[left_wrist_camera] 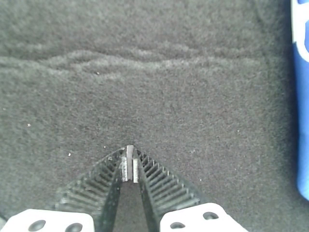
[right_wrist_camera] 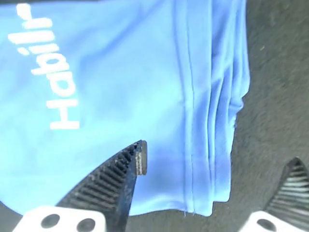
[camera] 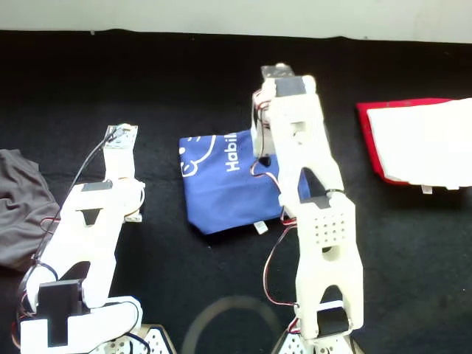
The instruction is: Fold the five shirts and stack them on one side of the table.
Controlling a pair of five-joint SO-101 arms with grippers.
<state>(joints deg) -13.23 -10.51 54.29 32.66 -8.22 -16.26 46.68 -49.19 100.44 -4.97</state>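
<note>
The blue shirt (camera: 221, 184) lies folded in a tidy rectangle mid-table. It looks ready to move: the right gripper (right_wrist_camera: 217, 162), spread wide over its layered edge, must pinch every layer and carry it to the red-and-white stack (camera: 420, 144) at two o'clock. The left gripper (left_wrist_camera: 129, 164) sits closed, empty; a dark shirt (camera: 18, 206) lies crumpled at nine.

White-printed blue shirt (camera: 221, 192), red shirt (camera: 366, 129), dark grey shirt (camera: 18, 206), black table (camera: 147, 81).
</note>
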